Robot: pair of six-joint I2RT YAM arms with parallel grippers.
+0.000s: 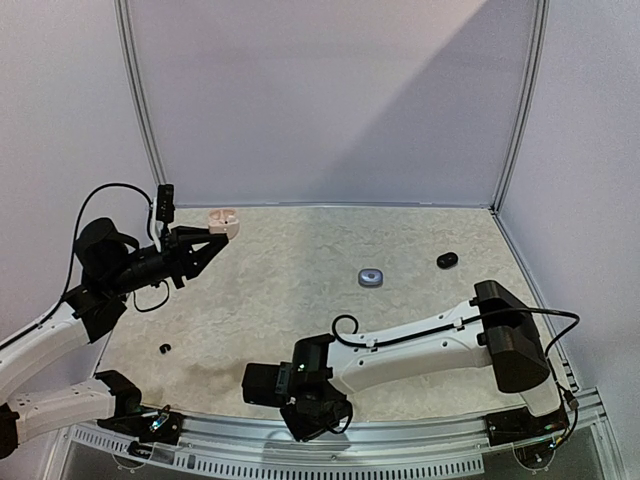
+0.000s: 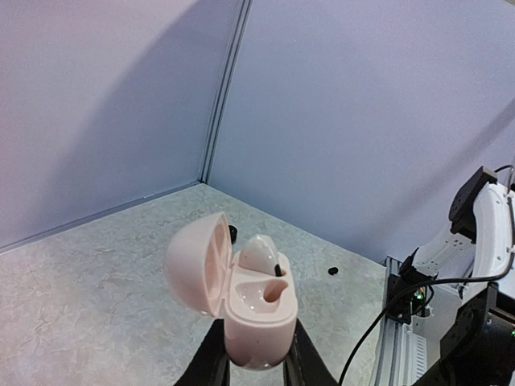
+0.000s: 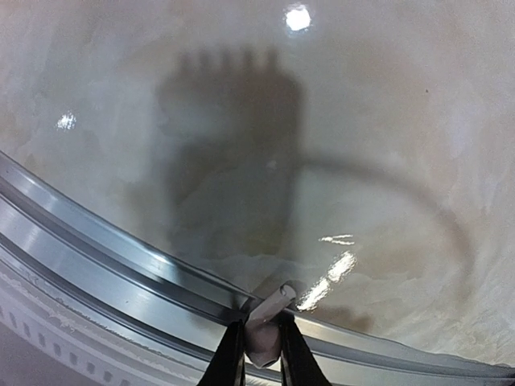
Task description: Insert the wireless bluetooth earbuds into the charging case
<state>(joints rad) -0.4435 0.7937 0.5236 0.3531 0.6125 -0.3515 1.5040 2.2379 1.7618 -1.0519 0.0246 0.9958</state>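
Gripping the open charging case (image 2: 241,293) in my left gripper (image 2: 257,355) at ten o'clock. My right gripper (image 3: 261,350) jaws pinch a white earbud (image 3: 269,315) at six o'clock. Next, I judge, I let go of it near the table's front edge to grip it anew.

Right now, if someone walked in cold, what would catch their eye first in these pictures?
The open pink case stands out first, held up by the left claw over the far left corner of the table, with one white earbud seated and the other slot empty. Next comes the right claw at the table's near edge, pinching a second white bud. A grey case and a black case lie on the right half.
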